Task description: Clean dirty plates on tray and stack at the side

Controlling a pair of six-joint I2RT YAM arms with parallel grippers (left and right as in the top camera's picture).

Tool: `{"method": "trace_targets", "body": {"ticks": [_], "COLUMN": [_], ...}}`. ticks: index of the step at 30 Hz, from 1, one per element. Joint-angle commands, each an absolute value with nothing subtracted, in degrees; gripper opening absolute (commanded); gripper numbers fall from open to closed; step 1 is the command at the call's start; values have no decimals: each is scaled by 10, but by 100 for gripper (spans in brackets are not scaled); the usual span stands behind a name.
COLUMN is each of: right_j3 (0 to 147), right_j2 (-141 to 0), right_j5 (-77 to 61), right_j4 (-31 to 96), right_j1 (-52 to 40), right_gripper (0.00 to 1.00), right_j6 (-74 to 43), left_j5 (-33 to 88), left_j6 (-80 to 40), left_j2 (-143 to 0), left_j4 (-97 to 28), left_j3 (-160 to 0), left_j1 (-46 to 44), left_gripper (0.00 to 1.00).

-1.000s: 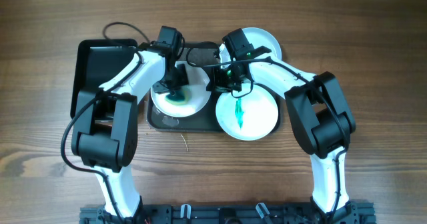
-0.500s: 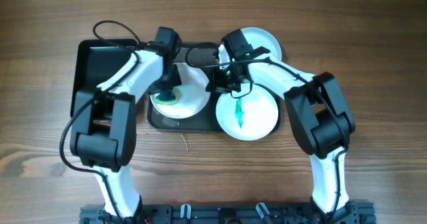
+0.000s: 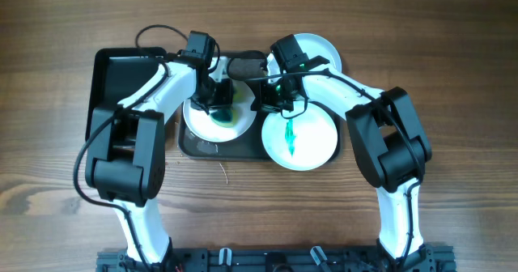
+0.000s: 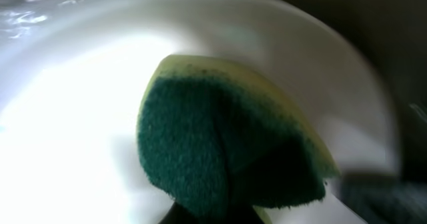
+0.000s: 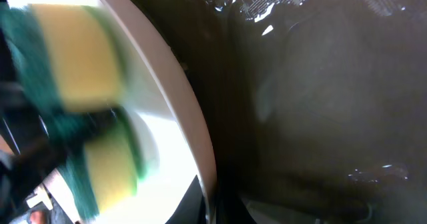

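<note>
A white plate (image 3: 198, 126) lies on the left of the dark grey tray (image 3: 212, 149). My left gripper (image 3: 217, 100) is shut on a green and yellow sponge (image 4: 227, 144) and presses it onto this plate (image 4: 67, 117). My right gripper (image 3: 265, 102) is shut on the plate's right rim (image 5: 193, 117); the sponge (image 5: 73, 71) is blurred in that view. A second plate (image 3: 312, 138) with a teal streak lies at the tray's right. A third plate (image 3: 316, 47) lies behind it.
A deeper black tub (image 3: 121, 82) stands left of the tray. The tray's wet dark surface (image 5: 320, 104) fills the right wrist view. Bare wooden table lies in front and at both sides.
My left gripper swept the sponge to the plate's left side, then back to the right and rear of the plate. The right gripper and the other plates have not moved.
</note>
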State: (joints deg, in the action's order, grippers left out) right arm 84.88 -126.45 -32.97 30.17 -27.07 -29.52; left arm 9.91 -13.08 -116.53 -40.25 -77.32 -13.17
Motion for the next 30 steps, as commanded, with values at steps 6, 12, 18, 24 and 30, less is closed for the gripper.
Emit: {"method": "trace_targets", "body": {"ticks": [6,12,18,24,30], "right_j3": [840,840,841,841,845], "right_j2": [-1281,-1281,-1280,-1270,-1214], "right_j5": [-309,-309,-324,-337,-265], "right_j4": [304,307,308,312,346], "right_j1": [-270,-265,-260,-254,-257], "right_gripper": [4,4,4,4,4], "right_j6": [-300,-300,-299,-292,-288], "left_j5": [-234,-26,147,209,198], "left_j6": [-305,-157,-86,-82,-124], "left_j2": [-1185,-1185,-1156,-1041,-928], "left_j4": [-461,-460,-449,-437,-435], "left_j3": [-761,-762,-762,-762,-762], "left_j1": [-135,-145,-123,-66,14], "left_gripper": [4,4,4,4,4]}}
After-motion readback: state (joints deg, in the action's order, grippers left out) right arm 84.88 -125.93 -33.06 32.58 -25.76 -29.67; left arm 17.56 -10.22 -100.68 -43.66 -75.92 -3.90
